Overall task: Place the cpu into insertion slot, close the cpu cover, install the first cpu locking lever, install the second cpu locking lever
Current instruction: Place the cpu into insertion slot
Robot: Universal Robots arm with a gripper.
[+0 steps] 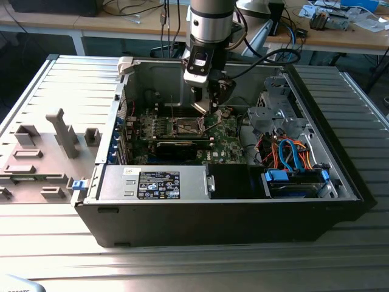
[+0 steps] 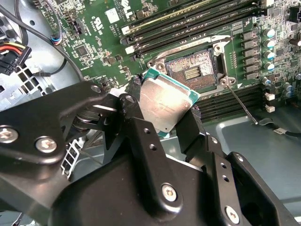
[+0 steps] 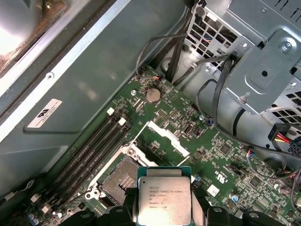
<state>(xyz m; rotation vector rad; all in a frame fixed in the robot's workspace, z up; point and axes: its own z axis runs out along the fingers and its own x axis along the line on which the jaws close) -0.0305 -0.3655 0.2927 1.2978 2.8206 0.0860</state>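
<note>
- Far on the exterior view's left, grey fixture blocks (image 1: 64, 131) sit on the metal table (image 1: 182, 267), outside the open PC case (image 1: 231, 207).
- Mid-case, the insertion slot (image 1: 185, 126) on the green motherboard (image 1: 228, 149) has its pins showing, with the cpu cover (image 3: 167, 136) flipped up beside it.
- Just right of that, the gripper (image 1: 214, 108) hovers over the board, jaws clamped on the tilted cpu (image 2: 164, 99), which sits clear of the socket.
- Far right: drive cage (image 1: 273, 112), blue and orange cables (image 1: 292, 152).
</note>
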